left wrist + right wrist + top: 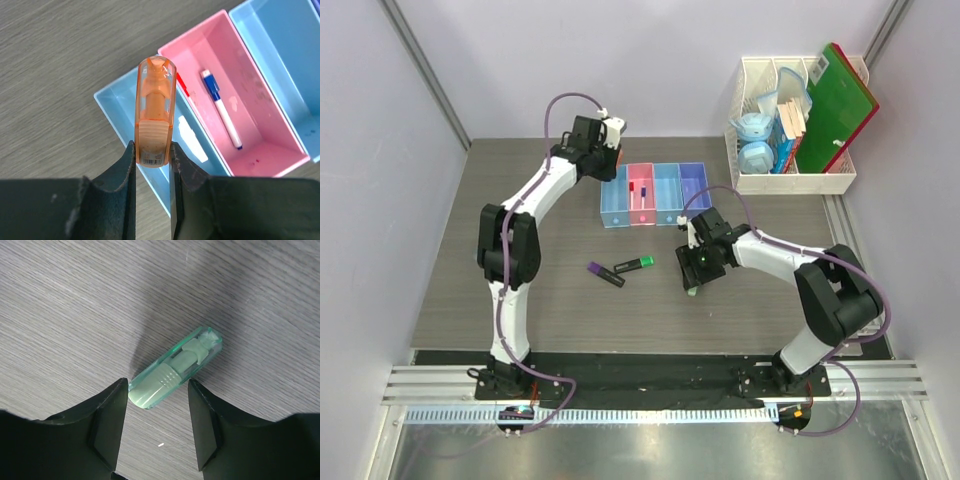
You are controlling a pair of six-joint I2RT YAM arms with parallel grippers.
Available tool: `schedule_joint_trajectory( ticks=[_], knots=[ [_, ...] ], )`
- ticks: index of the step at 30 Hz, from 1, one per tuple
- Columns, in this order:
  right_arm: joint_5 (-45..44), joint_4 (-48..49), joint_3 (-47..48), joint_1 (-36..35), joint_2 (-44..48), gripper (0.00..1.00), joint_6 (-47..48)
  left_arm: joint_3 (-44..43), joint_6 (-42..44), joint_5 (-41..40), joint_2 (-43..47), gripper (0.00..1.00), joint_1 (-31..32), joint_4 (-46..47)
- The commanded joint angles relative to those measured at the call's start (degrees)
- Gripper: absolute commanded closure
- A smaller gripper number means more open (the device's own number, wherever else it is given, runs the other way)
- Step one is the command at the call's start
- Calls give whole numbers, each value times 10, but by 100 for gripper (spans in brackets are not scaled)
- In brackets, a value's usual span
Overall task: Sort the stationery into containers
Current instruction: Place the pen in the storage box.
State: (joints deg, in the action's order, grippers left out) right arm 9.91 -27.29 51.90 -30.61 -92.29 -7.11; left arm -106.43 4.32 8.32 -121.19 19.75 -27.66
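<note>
White pen (193, 140), apparently, behind orange piece (155, 100)

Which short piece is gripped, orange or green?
The orange one, pinched in the left gripper. The green one lies on the table, the right gripper open around it.

Beyond the jaws of the left gripper (152, 146), a bin wall hides most of a red-tipped pen (182, 86); the blue bin (285, 50) to their right is cropped.

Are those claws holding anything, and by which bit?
Left gripper pinches the orange piece by its labelled end. Right gripper holds nothing, open astride the mint-green piece.
</note>
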Motion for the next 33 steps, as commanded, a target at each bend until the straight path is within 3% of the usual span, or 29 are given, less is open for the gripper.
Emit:
schedule_joint_trajectory(
  ticks=[1,14,19,21,26,28,33],
  knots=[
    [-15,14,8,-9,-25,43,-3,-44,-32,-21,-23,100,2,1],
    [-79,23,26,-36,-45,45,9,-33,-35,-54,-34,100,16,-118],
    [-91,28,26,-36,-61,53,18,-44,-39,-31,-43,99,18,-129],
    [-96,28,29,-37,-68,61,22,-54,-39,-27,-48,97,20,-139],
    [-96,28,35,-39,-78,84,31,-69,-38,-23,-58,79,22,-156],
    [-96,27,36,-39,-78,89,34,-74,-36,-20,-58,67,22,-159],
    [-95,22,37,-39,-75,97,41,-82,-37,-11,-57,57,22,-163]
  ],
)
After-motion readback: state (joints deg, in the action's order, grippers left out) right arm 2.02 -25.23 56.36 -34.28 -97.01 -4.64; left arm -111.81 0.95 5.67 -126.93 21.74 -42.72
